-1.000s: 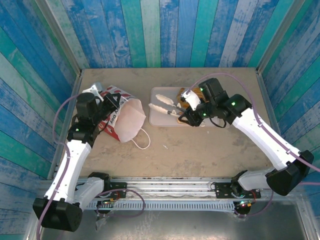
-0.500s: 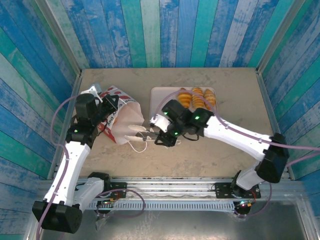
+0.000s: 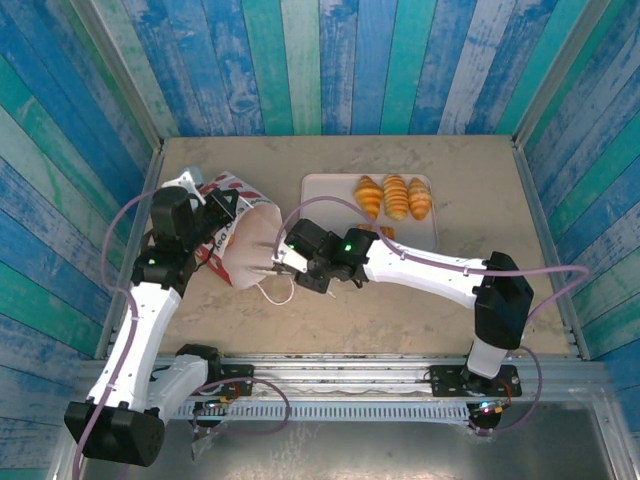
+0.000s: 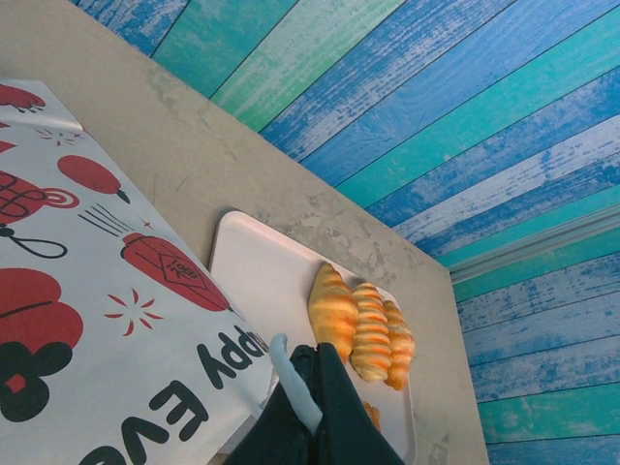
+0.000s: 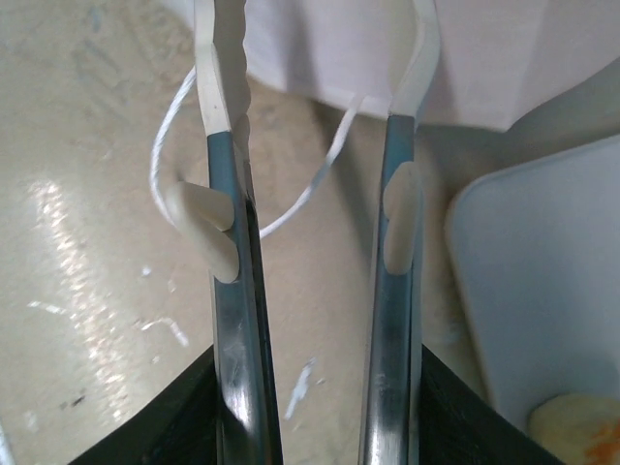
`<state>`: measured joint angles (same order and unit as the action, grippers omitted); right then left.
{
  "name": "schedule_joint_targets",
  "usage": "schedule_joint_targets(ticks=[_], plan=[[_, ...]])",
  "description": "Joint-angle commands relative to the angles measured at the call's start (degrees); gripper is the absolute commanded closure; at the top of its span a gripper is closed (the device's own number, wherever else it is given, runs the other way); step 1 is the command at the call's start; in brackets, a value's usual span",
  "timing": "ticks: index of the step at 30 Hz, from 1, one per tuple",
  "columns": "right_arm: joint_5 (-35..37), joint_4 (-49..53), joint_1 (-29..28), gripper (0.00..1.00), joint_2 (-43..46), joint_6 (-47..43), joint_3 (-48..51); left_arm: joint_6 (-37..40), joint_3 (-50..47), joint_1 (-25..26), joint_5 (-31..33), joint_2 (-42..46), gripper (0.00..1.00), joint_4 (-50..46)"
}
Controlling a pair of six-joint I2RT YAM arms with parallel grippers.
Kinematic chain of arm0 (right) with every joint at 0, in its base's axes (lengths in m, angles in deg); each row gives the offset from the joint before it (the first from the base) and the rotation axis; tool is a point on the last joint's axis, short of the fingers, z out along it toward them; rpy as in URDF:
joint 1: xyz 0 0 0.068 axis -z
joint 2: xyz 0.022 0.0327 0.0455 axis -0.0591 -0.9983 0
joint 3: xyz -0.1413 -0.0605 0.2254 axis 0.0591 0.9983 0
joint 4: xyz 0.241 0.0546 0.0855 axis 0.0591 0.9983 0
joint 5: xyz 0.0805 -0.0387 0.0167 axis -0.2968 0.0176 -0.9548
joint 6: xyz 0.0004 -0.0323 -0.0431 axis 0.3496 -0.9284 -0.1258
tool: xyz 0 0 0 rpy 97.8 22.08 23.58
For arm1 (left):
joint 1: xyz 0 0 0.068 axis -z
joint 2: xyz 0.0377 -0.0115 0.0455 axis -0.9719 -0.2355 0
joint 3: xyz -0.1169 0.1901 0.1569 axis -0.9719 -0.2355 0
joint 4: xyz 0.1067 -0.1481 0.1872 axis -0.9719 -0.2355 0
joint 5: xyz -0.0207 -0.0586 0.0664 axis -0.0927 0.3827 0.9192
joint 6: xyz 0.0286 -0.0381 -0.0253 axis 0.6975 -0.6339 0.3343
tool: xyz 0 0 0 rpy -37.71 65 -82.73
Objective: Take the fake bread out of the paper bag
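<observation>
My right hand [image 3: 276, 263] swung left fr the tray [image 3: 320, 205] over to the paper bag [image 3: 248, 245], tips now at its mouth; croissants [image 3: 394, 197] no longer covered by my arm

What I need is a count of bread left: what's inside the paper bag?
The paper bag's open mouth shows a plain pale lining, with the right gripper's tongs open and empty at its edge. Nothing else shows inside; anything lying deeper is covered by the bag's printed wall.
</observation>
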<state>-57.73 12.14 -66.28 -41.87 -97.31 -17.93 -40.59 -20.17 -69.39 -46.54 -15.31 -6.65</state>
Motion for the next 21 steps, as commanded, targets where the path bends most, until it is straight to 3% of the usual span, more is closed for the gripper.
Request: schedule_joint_targets(ticks=[1, 21], plan=[[3.6, -5.2, -0.5, 0.53, -1.6, -2.5, -3.1, 0.0, 1.4, 0.1, -1.2, -0.6, 1.00, 1.4], [11.0, -6.8, -2.2, 0.51, -15.7, -12.9, -14.2, -0.8, 1.0, 0.1, -2.8, -1.6, 1.00, 3.2]])
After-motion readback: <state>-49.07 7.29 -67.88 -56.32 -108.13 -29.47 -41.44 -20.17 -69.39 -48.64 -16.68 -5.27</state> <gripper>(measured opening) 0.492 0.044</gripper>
